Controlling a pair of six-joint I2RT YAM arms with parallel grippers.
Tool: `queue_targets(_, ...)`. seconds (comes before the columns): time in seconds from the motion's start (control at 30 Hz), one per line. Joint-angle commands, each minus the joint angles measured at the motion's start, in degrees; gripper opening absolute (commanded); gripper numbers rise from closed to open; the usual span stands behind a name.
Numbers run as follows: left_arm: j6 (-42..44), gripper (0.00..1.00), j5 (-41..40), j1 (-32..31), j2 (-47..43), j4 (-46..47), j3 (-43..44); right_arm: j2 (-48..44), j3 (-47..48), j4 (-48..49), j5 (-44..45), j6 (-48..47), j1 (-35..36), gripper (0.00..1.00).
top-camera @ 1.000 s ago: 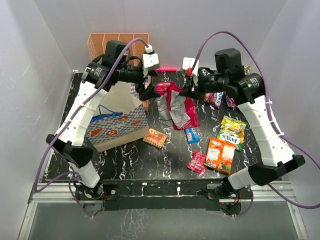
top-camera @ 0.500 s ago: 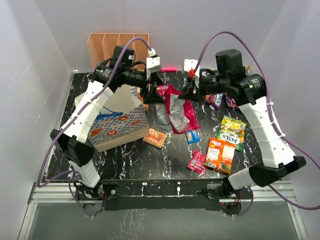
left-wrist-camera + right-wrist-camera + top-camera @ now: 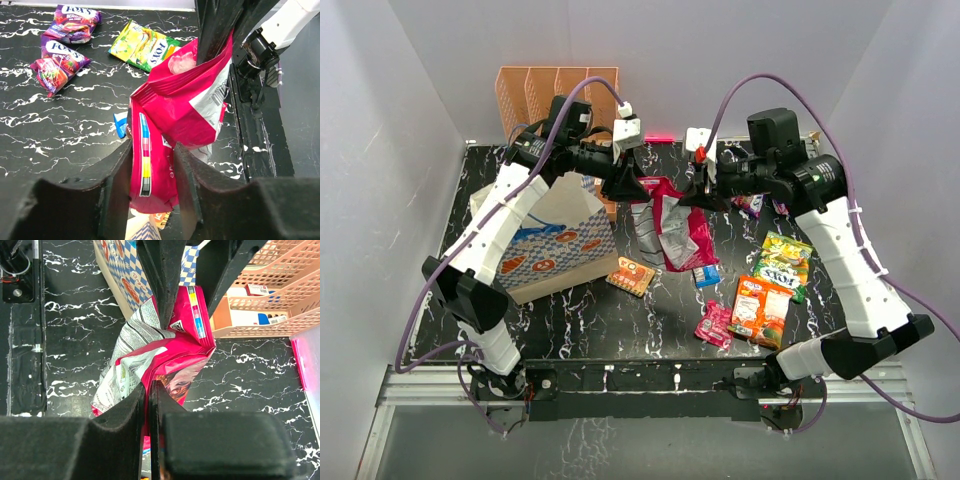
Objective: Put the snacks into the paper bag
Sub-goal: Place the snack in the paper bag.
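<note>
Mid-frame, left pincer (image 3: 625, 188) is closing around one magenta-silver packet (image 3: 670, 225) that right pincer clenches. One paper bag (image 3: 555, 235) stands at left.

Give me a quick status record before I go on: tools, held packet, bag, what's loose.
right tool: shut on the magenta packet, held above the table
left tool: astride the same packet; still closing, not yet clamped
bag: stands left of the held packet; contents not visible
loose on table: orange packet, small orange packet, green-yellow packet, pink packet, blue packet, purple packets
rack: behind the bag
</note>
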Motion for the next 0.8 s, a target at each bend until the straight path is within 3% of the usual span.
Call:
queue_targets(0.0, 1.9, 0.33, 2.8, 0.0, -2.4, 0.8, -0.7, -2.1, -0.7, 5.2, -1.0, 0.3, -1.0, 0.08)
queue_targets(0.2, 2.2, 0.25, 3.5, -0.1, -1.5, 0.0, 0.0, -1.8, 1.0, 5.1, -2.0, 0.9, -1.5, 0.08)
queue_targets(0.27, 2.2, 0.18, 3.6, 0.0, -1.2, -0.1, 0.6, -1.8, 0.7, 5.3, -1.7, 0.9, -1.7, 0.08)
queue_targets(0.37, 0.3, 0.00, 2.2, 0.0, -1.3, 1.7, 0.7, -2.1, -1.2, 6.3, -0.1, 1.6, -1.9, 0.08)
queue_targets(0.63, -6.1, 0.00, 1.4, 0.0, -1.5, 5.4, 2.9, -3.5, -7.4, 12.1, 5.7, 6.7, -3.4, 0.10)
queue_targets(0.77, -12.3, 0.00, 0.6, 0.0, -0.1, 10.6, 5.6, -3.7, -7.6, 13.1, 8.5, 7.8, -3.9, 0.21)
